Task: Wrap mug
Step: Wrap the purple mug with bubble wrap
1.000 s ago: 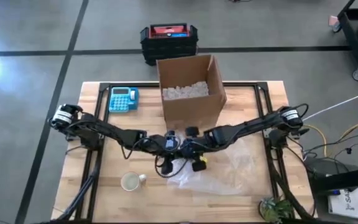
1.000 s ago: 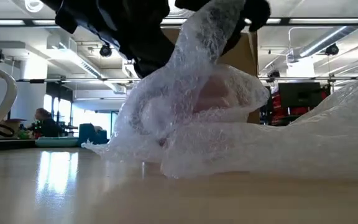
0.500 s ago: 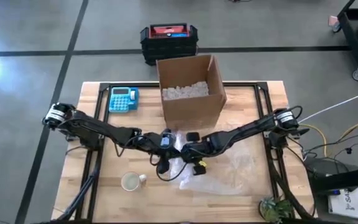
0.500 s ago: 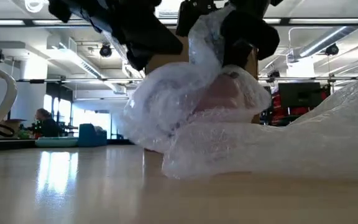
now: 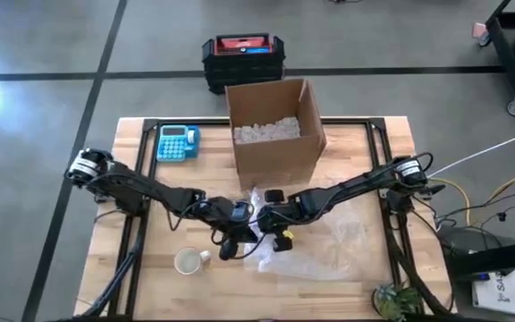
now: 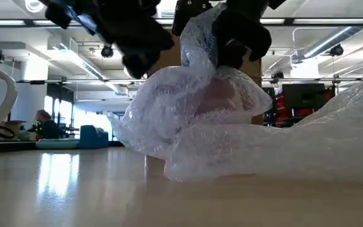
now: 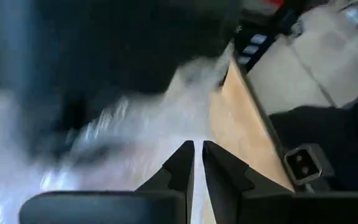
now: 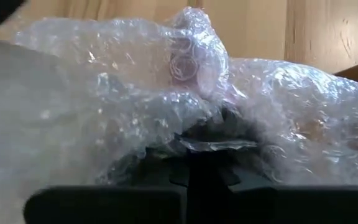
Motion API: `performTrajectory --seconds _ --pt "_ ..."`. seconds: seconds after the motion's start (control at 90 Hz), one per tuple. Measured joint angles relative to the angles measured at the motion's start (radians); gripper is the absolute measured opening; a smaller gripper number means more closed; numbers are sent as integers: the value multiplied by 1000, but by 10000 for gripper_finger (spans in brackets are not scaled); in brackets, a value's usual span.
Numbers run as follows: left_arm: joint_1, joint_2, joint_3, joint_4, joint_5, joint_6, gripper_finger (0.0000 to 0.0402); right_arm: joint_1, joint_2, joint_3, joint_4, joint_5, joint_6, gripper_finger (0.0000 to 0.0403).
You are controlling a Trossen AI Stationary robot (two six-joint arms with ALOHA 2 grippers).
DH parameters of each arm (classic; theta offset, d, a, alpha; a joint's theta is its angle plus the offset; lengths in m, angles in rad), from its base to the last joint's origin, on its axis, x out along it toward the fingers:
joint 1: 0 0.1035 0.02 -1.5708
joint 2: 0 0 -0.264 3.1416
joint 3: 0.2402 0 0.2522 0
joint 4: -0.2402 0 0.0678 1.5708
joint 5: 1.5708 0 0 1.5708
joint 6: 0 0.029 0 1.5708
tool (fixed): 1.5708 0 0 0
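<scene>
Near the table's middle, toward its front edge, the right hand (image 8: 207, 146) pinches the bubble wrap (image 6: 194, 120) bunched over a pinkish mug (image 6: 222, 96). The left hand (image 7: 196, 148), nearly shut, holds nothing. The wrap looks soft and slippery, the mug fragile; loose edges seem the best hold.

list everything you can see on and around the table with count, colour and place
bubble wrap: one clear sheet, front centre-right of the table, bunched over a pinkish bundle
mug: one, white, bare on the table's front left
cardboard box: one, brown, open, back centre, white packing peanuts inside
calculator: one, light blue, back left
crate: one, black with red contents, on the floor behind the table
plant: one, green, front right corner
table: one, light wood
left gripper: dark, jaws nearly shut, empty, beside the bundle
right gripper: dark, jaws shut on the bubble wrap
</scene>
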Motion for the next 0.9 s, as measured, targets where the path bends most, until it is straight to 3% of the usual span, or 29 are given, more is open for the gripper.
performTrajectory --seconds 0.067,0.267,0.633,0.789,0.9 --pt "9 24 19 -1 -20 11 21 0 0 0 0 0 1 0" --pt "23 29 26 -70 -205 12 21 3 -15 1 -19 6 14 0" --pt "50 111 29 -53 -212 9 21 9 -181 51 -116 2 34 0" --pt "59 107 27 -40 -212 9 21 16 -146 26 -10 -56 29 0" --pt "61 92 24 -53 -214 9 21 15 -78 23 -51 -62 33 0"
